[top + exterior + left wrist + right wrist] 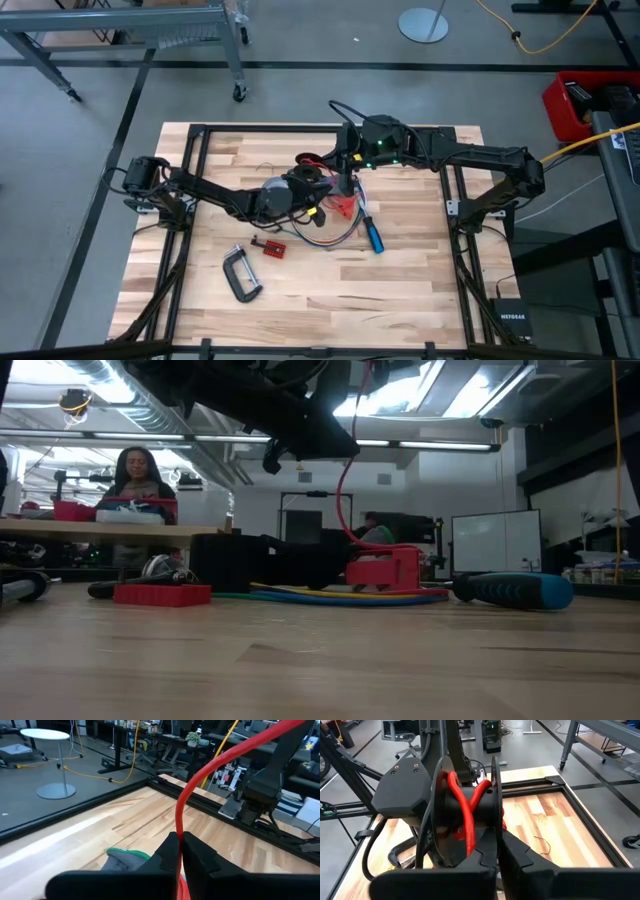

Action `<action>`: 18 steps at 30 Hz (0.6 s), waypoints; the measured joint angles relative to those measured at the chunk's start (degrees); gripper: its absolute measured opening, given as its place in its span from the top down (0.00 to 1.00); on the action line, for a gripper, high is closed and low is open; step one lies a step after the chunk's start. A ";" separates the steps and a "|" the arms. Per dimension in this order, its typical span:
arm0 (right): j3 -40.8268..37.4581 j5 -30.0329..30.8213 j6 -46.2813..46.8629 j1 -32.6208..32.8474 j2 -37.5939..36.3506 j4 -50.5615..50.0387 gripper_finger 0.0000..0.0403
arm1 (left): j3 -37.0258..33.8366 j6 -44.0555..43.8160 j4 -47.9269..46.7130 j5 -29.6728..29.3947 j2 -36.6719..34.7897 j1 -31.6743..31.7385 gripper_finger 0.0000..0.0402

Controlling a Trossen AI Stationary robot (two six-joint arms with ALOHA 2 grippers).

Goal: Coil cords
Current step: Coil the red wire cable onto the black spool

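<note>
Red cord (210, 767): clenched in left gripper (179, 851), table centre.
Right gripper (495, 852): jaws clenched, at 1 o'clock.
Screwdriver (372, 235): at 4 o'clock.

Hidden under both wrists in the high view: most of the red cord (345, 203) and the left gripper (322, 192). Cut off by the top edge in the low view, the arms; cord (345, 490) running out of sight upward. Too small to tell apart, the strands of the coloured loop (335, 238), possibly several wires. Partly screened by the right gripper (498, 851), a black spool (462, 817).
</note>
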 joint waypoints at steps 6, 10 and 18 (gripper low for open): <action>0.00 0.00 0.00 0.00 -0.12 -0.13 0.99 | 0.00 -1.97 -0.43 -0.02 0.00 -0.04 0.99; 0.00 0.40 -0.03 0.00 -1.28 -1.04 0.99 | 0.00 -2.10 -0.47 -0.22 -0.02 -0.11 1.00; 0.00 5.52 -0.31 -0.02 -3.61 -7.69 0.99 | 0.00 -3.05 -2.02 -1.65 -0.05 -1.42 1.00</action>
